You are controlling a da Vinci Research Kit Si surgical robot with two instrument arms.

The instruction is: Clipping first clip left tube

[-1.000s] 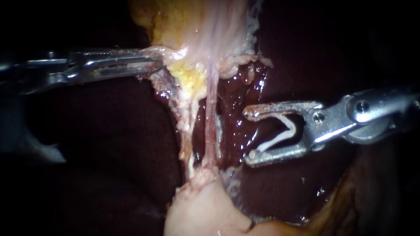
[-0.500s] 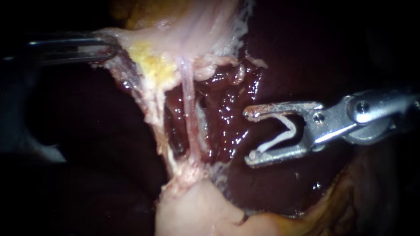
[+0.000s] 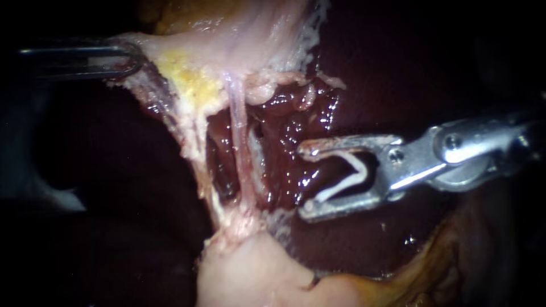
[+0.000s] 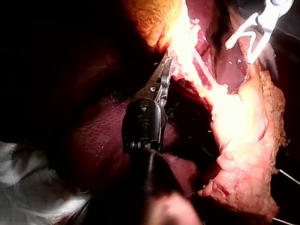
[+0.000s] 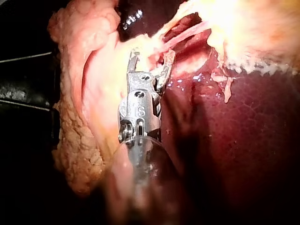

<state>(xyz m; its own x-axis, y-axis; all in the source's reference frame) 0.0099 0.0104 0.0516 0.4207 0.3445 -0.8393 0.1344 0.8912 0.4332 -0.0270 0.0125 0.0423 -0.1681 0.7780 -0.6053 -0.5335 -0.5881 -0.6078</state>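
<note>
A thin pink tube (image 3: 239, 153) runs taut from the pale gallbladder (image 3: 256, 34) down to a pale mound of tissue (image 3: 250, 278). Left of it hangs a ragged, yellowish band (image 3: 190, 142). My left instrument (image 3: 116, 59) is shut on the gallbladder's edge and holds it stretched to the left; the same grip shows in the left wrist view (image 4: 167, 68). My right instrument (image 3: 305, 181) stands a short way right of the tube without touching it. Its jaws stand wide apart with an open white clip (image 3: 347, 179) seated between them. In the right wrist view they (image 5: 152, 56) point at the tube (image 5: 180, 40).
Wet dark red liver (image 3: 296, 113) lies behind the tube and around the right instrument. Yellowish fatty tissue (image 3: 432, 273) sits at the lower right. In the left wrist view the right instrument (image 4: 255, 28) shows beyond the stretched tissue.
My left instrument has drawn the gallbladder's edge to the left, spreading the tube and band. My right instrument has moved left with the clip, closer to the tube.
</note>
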